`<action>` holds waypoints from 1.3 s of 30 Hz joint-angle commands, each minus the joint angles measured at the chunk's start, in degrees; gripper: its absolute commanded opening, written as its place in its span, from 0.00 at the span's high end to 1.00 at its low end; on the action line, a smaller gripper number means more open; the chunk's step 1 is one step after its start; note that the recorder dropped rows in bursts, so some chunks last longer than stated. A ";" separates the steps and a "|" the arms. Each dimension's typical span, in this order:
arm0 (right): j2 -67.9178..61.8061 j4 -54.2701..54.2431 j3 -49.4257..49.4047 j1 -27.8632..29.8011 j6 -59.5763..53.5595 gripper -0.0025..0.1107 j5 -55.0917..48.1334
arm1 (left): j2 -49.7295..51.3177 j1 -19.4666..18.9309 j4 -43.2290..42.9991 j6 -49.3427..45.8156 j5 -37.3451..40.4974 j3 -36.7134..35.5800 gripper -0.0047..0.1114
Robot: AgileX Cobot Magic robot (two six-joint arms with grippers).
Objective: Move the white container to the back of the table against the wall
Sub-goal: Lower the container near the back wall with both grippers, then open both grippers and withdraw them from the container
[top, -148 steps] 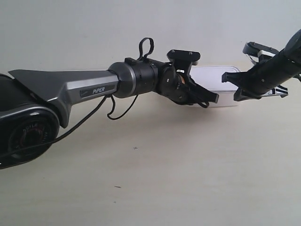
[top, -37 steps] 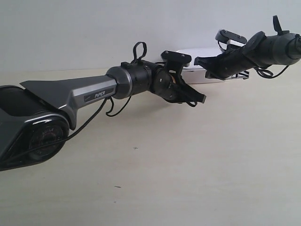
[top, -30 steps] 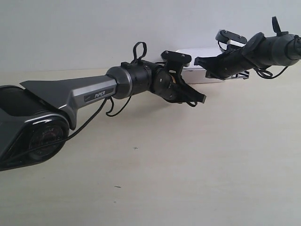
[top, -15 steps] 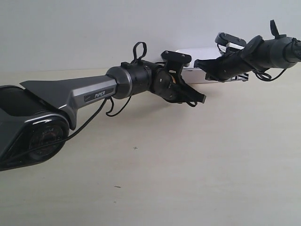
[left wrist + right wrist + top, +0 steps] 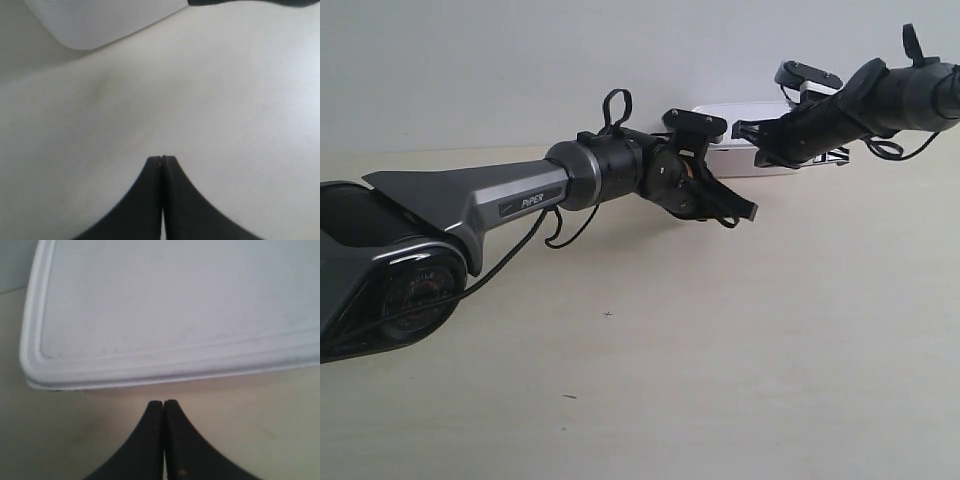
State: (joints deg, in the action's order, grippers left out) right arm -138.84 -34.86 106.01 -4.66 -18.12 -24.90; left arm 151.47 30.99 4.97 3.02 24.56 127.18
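Progress: looks nearly done, both arms parked empty.

Up front it's just bare beige wood-grain table (image 5: 720,380) with a couple of dark specks (image 5: 608,315). Further in, the left gripper (image 5: 161,160) is pinched fully closed on nothing, a bit short of the white container (image 5: 100,20). The right gripper (image 5: 163,403) is closed and empty too, tips just shy of its near edge. The container sits at the back by the plain pale wall (image 5: 520,60); can't tell if it's actually touching. I'd say only backing off is left.

The container (image 5: 175,305) is white, the table (image 5: 720,350) pale beige — perhaps faintly grained — the wall (image 5: 470,70) plain grey-white.
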 commanded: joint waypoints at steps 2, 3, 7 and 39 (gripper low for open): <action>2.47 3.93 0.32 0.00 0.16 0.98 -5.71 | -1.31 0.96 0.87 -0.04 1.23 0.43 0.96; 2.71 4.39 0.19 0.00 0.27 0.98 -6.71 | -1.51 1.45 0.87 -0.04 1.23 0.43 0.96; 4.38 5.50 -1.73 0.00 0.40 0.98 -7.54 | -2.88 2.68 1.14 -0.56 1.71 0.43 0.96; 59.03 4.91 -52.39 0.00 -2.52 0.98 4.80 | -55.98 6.24 5.75 -3.88 -20.98 -61.30 0.96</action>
State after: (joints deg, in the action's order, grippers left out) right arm -86.27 -29.59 57.93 -4.66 -20.14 -21.15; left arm 103.22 37.14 9.15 -0.80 8.46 72.81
